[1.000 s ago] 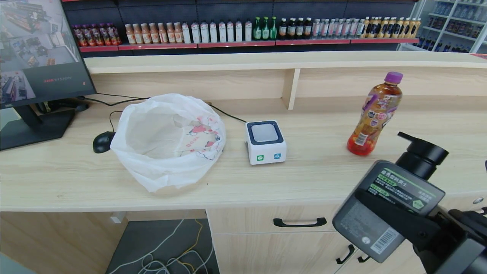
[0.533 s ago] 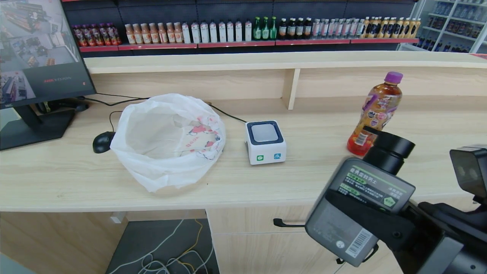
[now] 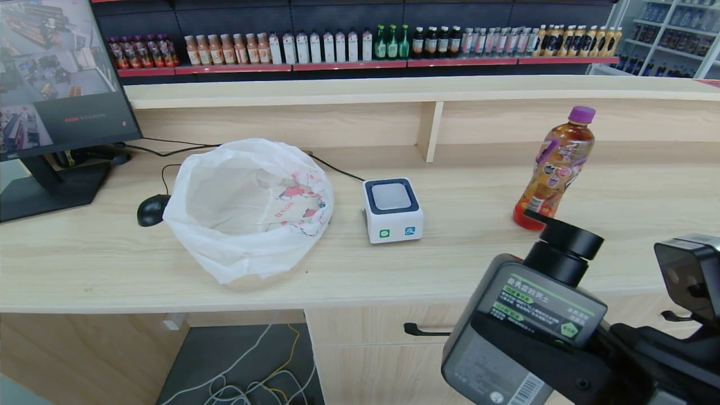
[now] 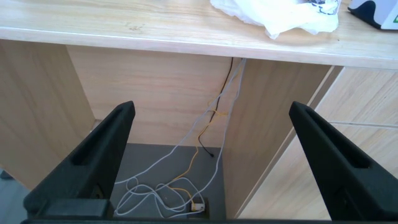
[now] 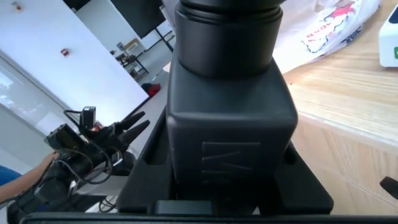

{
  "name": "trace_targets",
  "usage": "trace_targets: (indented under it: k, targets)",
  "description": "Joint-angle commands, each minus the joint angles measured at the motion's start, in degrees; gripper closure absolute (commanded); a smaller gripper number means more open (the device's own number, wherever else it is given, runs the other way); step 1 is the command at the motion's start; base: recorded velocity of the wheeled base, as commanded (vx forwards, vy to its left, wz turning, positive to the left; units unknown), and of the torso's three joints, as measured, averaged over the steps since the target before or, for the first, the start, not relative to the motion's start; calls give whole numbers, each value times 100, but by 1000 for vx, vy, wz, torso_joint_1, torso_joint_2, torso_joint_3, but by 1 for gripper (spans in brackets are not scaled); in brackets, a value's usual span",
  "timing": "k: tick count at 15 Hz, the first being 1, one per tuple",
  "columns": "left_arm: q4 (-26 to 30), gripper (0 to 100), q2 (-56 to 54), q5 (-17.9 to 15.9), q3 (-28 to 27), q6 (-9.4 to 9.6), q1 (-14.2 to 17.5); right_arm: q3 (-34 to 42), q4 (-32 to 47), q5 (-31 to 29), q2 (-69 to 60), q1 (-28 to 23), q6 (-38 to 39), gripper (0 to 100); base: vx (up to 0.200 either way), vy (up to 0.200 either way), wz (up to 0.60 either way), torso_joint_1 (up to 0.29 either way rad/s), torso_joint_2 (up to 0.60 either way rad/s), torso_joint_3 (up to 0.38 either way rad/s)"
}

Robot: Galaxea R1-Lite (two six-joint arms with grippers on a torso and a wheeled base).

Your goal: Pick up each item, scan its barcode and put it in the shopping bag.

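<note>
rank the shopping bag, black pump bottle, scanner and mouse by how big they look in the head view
1. shopping bag and black pump bottle: about alike, not ranked; the bottle is near the camera and cut off by the frame edge
2. scanner
3. mouse

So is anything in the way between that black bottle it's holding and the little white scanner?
Nothing visible. The black bottle hangs off the counter's front edge; only bare wood lies between it and the scanner. The drink bottle stands farther back, off that line.
</note>
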State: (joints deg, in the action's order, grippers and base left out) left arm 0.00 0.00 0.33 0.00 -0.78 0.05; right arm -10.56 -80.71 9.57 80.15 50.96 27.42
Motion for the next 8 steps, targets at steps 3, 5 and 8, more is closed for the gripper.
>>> trace_targets:
  k: [3,5,8]
  targets:
    - [0,0,0,2,0,-1,4,115,-23,-8,-316,336,176,100,0,0,0,0,0,0]
    - [0,0,0,2,0,-1,4,10,-23,1,-237,415,545,100,0,0,0,0,0,0]
    - [0,0,0,2,0,-1,4,-359,-50,-8,150,406,932,100,0,0,0,0,0,0]
